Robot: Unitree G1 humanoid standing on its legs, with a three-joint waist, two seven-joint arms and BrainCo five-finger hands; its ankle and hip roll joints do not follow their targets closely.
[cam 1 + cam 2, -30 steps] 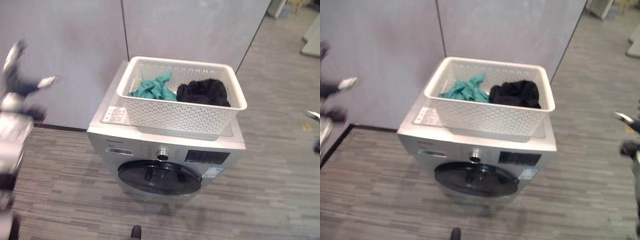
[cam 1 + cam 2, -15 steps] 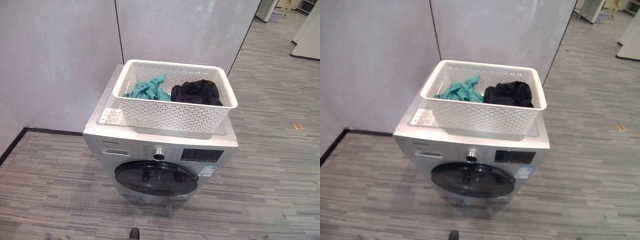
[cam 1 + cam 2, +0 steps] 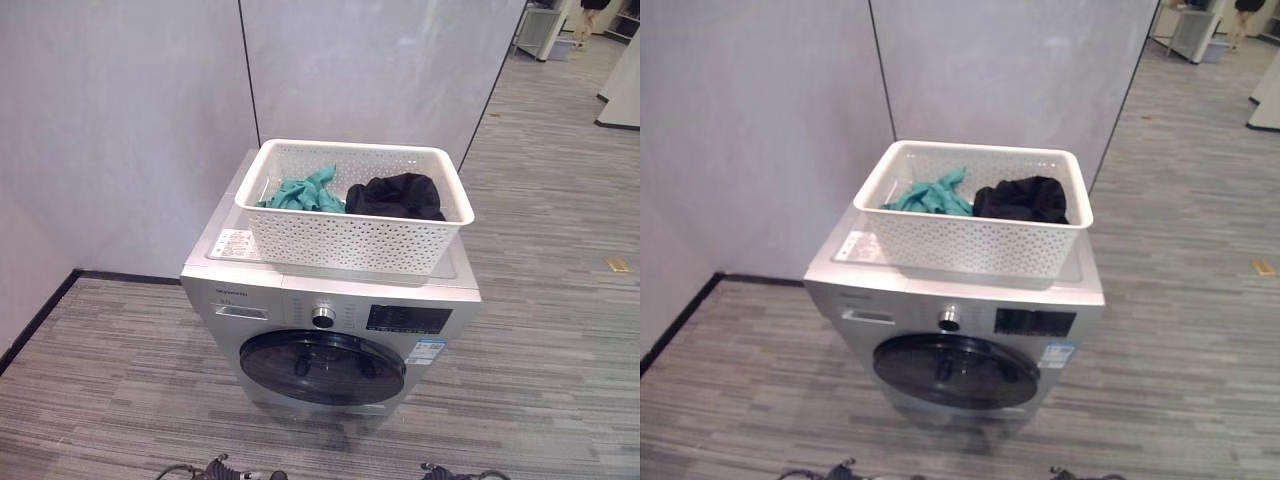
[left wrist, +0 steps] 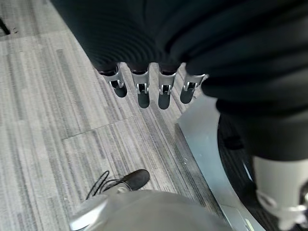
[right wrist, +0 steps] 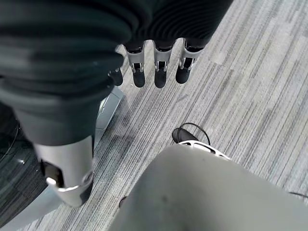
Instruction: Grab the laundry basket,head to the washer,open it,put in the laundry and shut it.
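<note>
Fingers, left hand [image 4: 159,72]: hung straight down over the grey plank floor [image 4: 72,120], relaxed and spread in a row, held nothing, touched nothing; thumb apart, also free.
Fingers, right hand [image 5: 154,57]: same pose, straight and loose above the floor, empty, no contact with anything.
Laundry basket [image 3: 356,237]: sat on top of the washer [image 3: 330,320], well apart from both hands; long axis ran 9 to 3 o'clock across the head view, one long wall faced the robot at 6 o'clock; upright, open side up.
Basket build: white plastic, rectangular, rounded corners, walls perforated with small holes, smooth rolled rim.
Laundry: teal cloth [image 3: 305,192] crumpled toward the 9 o'clock half of the basket, black cloth [image 3: 395,196] bunched toward the 3 o'clock half, the two touching near the middle; both soft, wrinkled.
Washer front: silver-grey boxy body, round dark glass door [image 3: 322,366] closed, facing the robot at 6 o'clock; round metal knob [image 3: 323,317] above the door, dark display panel [image 3: 407,319] at 3 o'clock of the knob.
Washer top: flat, a white label sticker [image 3: 233,244] at the basket's 9 o'clock side.
Backdrop: plain pale wall panels [image 3: 130,120] at 12 o'clock behind the washer, a dark vertical seam between them.
</note>
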